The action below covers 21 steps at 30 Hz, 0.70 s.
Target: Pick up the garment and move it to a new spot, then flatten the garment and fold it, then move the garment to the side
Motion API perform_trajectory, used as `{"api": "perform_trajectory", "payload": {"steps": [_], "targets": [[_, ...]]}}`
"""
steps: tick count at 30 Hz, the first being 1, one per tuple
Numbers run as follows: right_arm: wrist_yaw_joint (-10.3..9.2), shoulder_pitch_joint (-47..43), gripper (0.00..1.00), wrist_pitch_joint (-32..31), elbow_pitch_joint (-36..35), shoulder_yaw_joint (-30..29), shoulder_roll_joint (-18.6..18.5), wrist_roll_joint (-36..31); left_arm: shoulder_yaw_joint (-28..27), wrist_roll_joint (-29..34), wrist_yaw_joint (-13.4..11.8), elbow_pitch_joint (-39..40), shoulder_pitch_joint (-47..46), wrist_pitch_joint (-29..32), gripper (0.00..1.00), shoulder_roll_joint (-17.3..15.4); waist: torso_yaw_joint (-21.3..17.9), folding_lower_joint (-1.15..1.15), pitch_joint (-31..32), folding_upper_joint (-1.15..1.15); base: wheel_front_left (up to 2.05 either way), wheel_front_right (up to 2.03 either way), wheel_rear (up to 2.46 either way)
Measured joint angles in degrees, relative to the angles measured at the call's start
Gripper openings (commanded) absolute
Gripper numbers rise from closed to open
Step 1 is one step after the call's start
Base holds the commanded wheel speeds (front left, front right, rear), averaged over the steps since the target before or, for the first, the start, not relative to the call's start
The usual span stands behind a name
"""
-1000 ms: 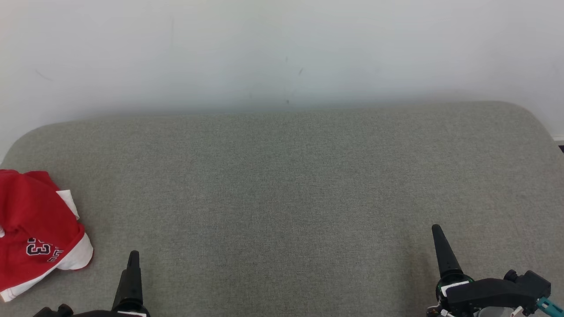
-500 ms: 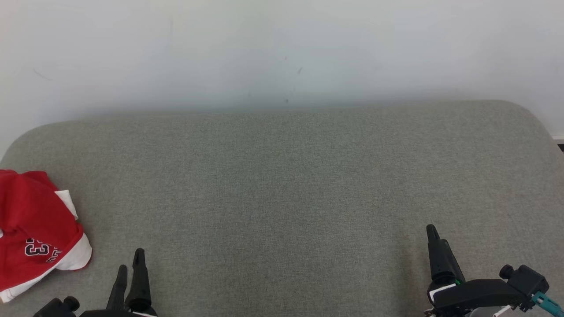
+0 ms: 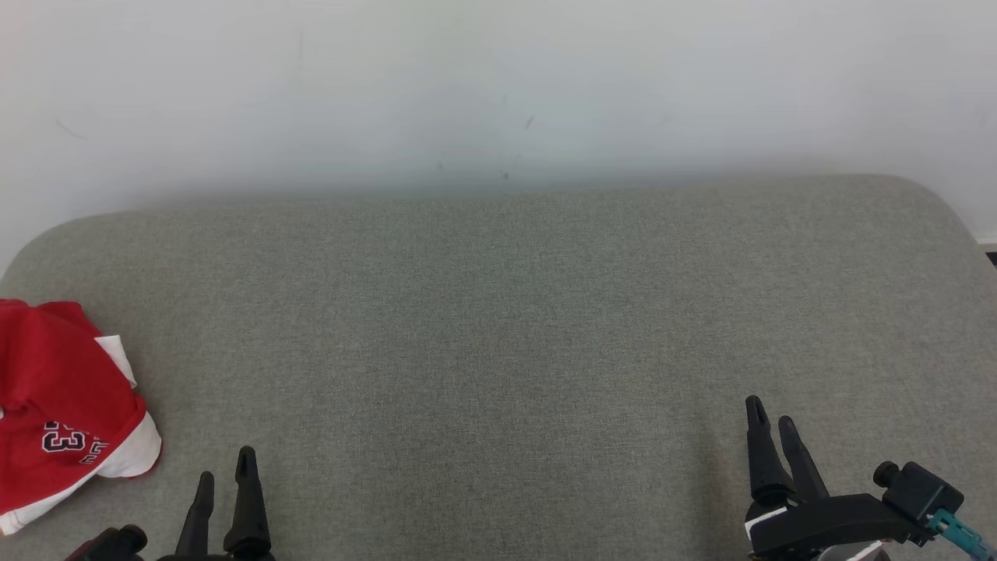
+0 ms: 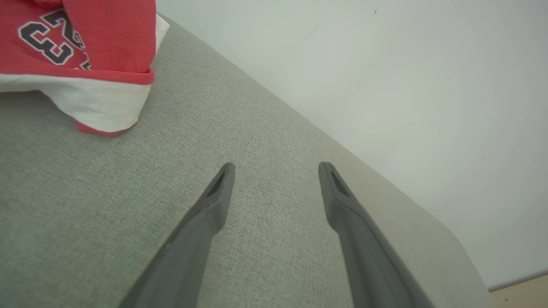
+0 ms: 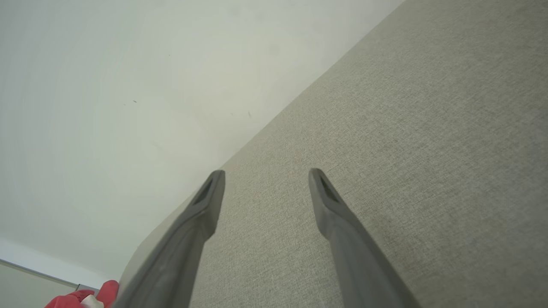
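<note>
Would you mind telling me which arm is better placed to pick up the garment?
Left. The garment lies crumpled at the left edge of the cushion, near the open left gripper; the left wrist view shows it close ahead. The right gripper, also open, sits far across the cushion.

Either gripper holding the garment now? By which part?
Nothing is held. The left gripper and right gripper are both open over the grey cushion; the red garment lies apart at the robot's left.

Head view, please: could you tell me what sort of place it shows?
Likely an indoor room, perhaps home-like: a grey fabric cushion before a bare white wall, with a crumpled red jersey lying at its left end.
</note>
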State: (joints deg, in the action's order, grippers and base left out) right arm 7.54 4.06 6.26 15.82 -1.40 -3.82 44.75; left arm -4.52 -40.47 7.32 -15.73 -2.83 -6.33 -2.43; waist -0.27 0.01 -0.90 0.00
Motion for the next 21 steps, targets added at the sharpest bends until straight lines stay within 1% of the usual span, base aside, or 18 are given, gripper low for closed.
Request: {"api": "perform_trajectory", "payload": {"steps": [7, 21], "targets": [[0.00, 0.0, 1.00, 1.2, 0.3, 0.1, 0.0, -3.9, -0.1, 4.3, 0.0, -0.3, 0.1, -1.0, 1.00, 0.0, 0.0, 0.00, -0.2, 0.00, 0.00, 0.00, 0.00], [0.00, -0.1, 1.00, 3.3, 0.8, 1.0, -0.2, -14.0, 0.5, 13.9, 0.0, -0.9, 0.5, -3.2, 1.00, -0.1, 0.0, 0.00, 0.0, 0.00, 0.00, 0.00, 0.00]]}}
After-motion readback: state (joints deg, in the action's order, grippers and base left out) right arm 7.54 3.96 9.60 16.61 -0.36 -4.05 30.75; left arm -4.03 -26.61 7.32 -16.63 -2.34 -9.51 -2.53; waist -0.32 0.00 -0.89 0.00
